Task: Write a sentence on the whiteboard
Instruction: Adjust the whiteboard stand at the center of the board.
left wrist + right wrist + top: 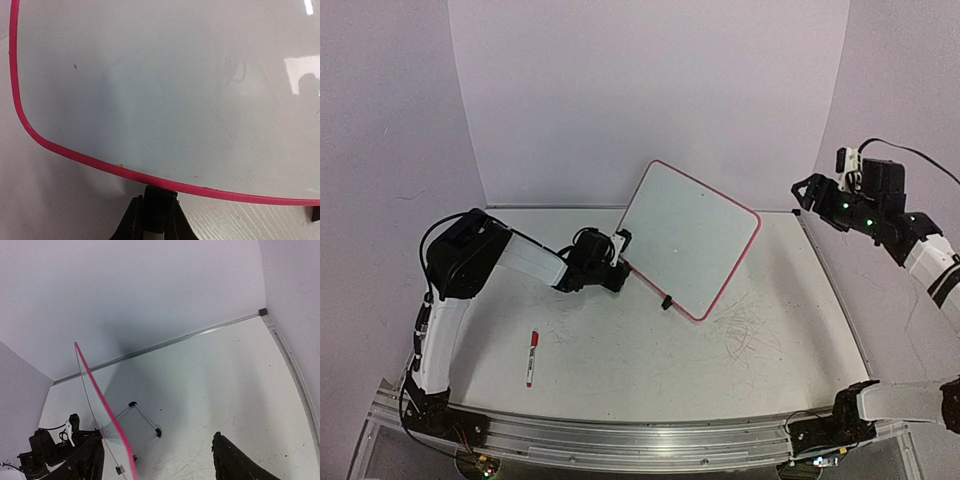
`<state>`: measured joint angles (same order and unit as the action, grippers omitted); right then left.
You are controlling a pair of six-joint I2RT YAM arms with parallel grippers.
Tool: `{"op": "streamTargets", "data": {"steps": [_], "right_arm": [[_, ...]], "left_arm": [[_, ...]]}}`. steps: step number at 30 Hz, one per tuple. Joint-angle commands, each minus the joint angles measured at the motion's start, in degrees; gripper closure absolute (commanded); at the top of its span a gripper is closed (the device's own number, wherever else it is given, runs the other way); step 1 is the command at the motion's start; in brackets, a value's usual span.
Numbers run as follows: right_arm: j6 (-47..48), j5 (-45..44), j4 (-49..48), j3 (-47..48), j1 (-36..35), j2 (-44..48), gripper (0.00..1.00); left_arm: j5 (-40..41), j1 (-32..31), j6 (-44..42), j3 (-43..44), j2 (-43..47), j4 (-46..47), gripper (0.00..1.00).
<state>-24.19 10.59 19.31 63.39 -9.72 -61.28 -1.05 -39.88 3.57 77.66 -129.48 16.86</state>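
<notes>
The whiteboard (690, 235), white with a pink-red rim, is tilted up off the table in the middle of the top view. Its face (165, 85) is blank; no sentence shows on it. My left gripper (618, 262) is shut on a small black stand foot (159, 207) at the board's lower left rim. The right wrist view shows the board edge-on (102, 400) with its wire stand (145, 415) behind it. My right gripper (805, 192) is open and empty, raised at the far right, well apart from the board; its fingers (230, 462) frame bare table.
A red and white marker (531, 357) lies on the table near the front left, below my left arm. A second black foot (666, 301) sits on the board's lower edge. Walls close in behind and on both sides, and a metal rail (650, 440) runs along the near edge.
</notes>
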Motion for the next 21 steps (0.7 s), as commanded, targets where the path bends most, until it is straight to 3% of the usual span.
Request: {"op": "streamTargets", "data": {"steps": [1,10,15,18,21], "right_arm": [[1.5,-3.0,0.5,7.3,-9.8,-4.9,0.25],[0.3,-12.4,0.5,9.2,-29.5,-21.9,0.29],[-2.0,-14.3,-1.2,7.7,-34.2,-31.6,0.31],[-3.2,-15.0,-1.8,8.8,-35.3,-37.9,0.33],[-3.9,-15.2,-3.7,9.6,-35.8,-42.8,0.35]], "left_arm": [[14.6,-2.8,21.2,-6.7,6.0,-0.4,1.00],[20.8,-7.5,36.0,-13.5,10.6,-0.5,1.00],[19.1,-8.0,38.9,-14.9,11.8,-0.5,1.00],[17.9,-8.1,39.4,-15.9,12.0,-0.5,0.91],[17.9,-8.1,38.5,-17.0,12.6,-0.4,0.89]]}}
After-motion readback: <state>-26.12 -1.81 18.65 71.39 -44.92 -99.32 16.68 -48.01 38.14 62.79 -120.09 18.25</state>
